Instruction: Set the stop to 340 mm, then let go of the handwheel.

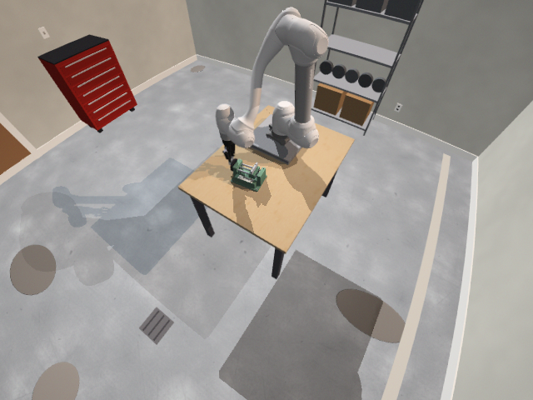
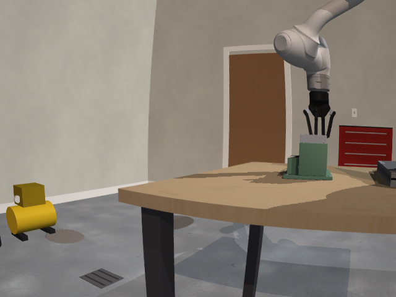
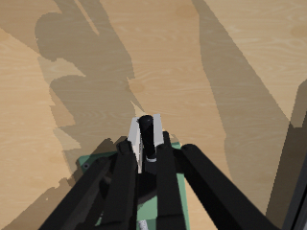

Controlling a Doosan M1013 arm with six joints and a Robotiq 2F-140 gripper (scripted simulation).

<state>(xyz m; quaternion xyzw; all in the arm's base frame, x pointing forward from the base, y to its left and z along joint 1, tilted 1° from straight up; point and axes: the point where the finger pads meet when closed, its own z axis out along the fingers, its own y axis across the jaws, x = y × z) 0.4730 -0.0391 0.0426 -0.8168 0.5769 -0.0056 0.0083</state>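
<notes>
The black two-finger pincer (image 1: 231, 162) (image 2: 318, 134) (image 3: 148, 126) is clamped on the slim black level handle (image 3: 147, 131) of the handwheel, the dark round wheel (image 1: 234, 162) (image 3: 146, 189) just below its fingertips. The wheel sits at one end of the green metal stop fixture (image 1: 250, 175) (image 2: 313, 159), which stands on the light wooden desk (image 1: 296, 207) (image 2: 204, 195) beneath and beside the pincer. The step in hand looks to be winding the stop towards 340 mm; no scale can be read here, so how near it is I cannot tell. The next move probably calls for carrying the handle round the wheel's arc, then, once the stop is set, parting the fingers and lifting straight off. The fixture's green housing, close beside the pincer, leaves little room for a wide swing. The dark grey base plate (image 1: 269, 151) (image 2: 387, 169) lies well apart.
</notes>
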